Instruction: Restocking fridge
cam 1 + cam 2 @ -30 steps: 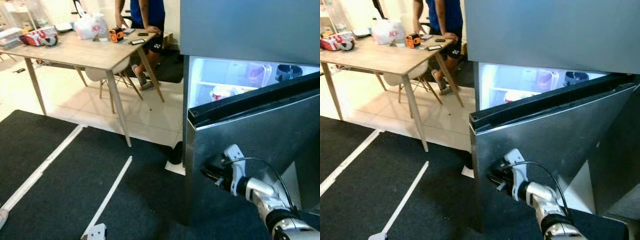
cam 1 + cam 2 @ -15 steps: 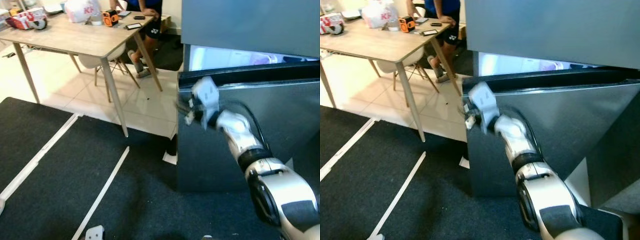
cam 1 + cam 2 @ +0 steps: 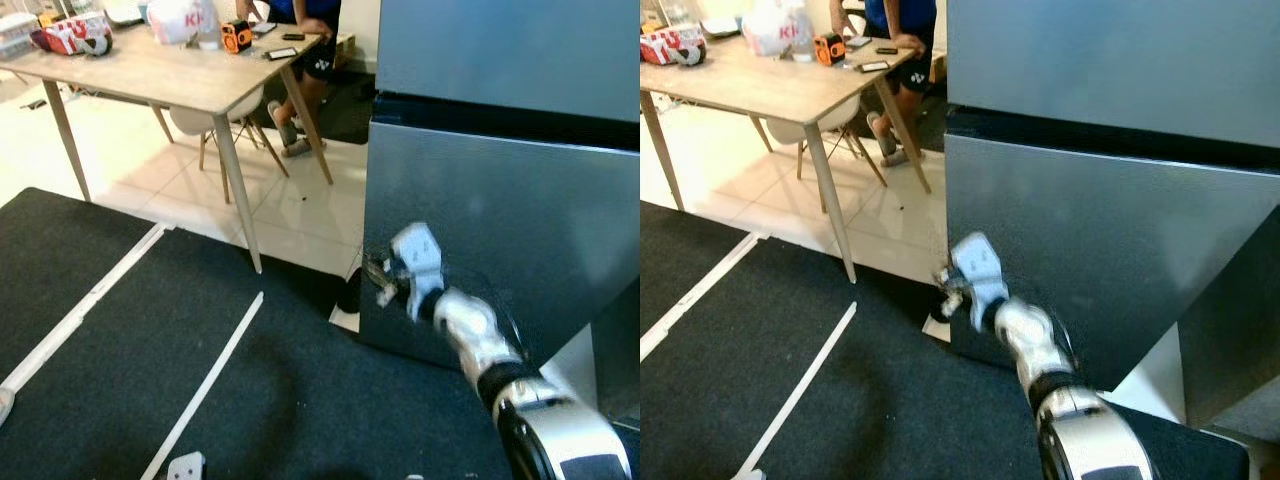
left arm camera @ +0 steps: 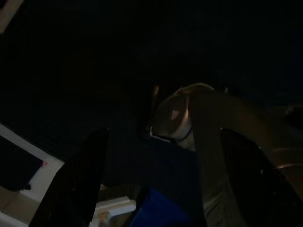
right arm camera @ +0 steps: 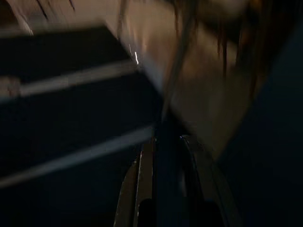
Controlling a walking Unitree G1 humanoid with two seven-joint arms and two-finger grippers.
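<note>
The lower fridge door [image 3: 500,240] now sits flush with the cabinet: the lit interior and shelf contents that showed above its top edge one second ago are no longer visible, and only a dark seam separates it from the upper door [image 3: 510,50]. The right gripper [image 3: 378,283], at centre right of the left eye view, has dropped from the door's top left corner, where it pushed half a second ago, to the door's lower left edge. Whether its fingers are spread or pressed together cannot be told; the right wrist view is motion-blurred. The left arm hangs idle in shade, its fingers [image 4: 80,184] spread and holding nothing.

Judgement: the closing step appears complete, so this restocking cycle is at or near its end. The counter [image 3: 170,75] at upper left carries a white bag [image 3: 180,20] and small items; a person [image 3: 310,30] stands behind it.
</note>
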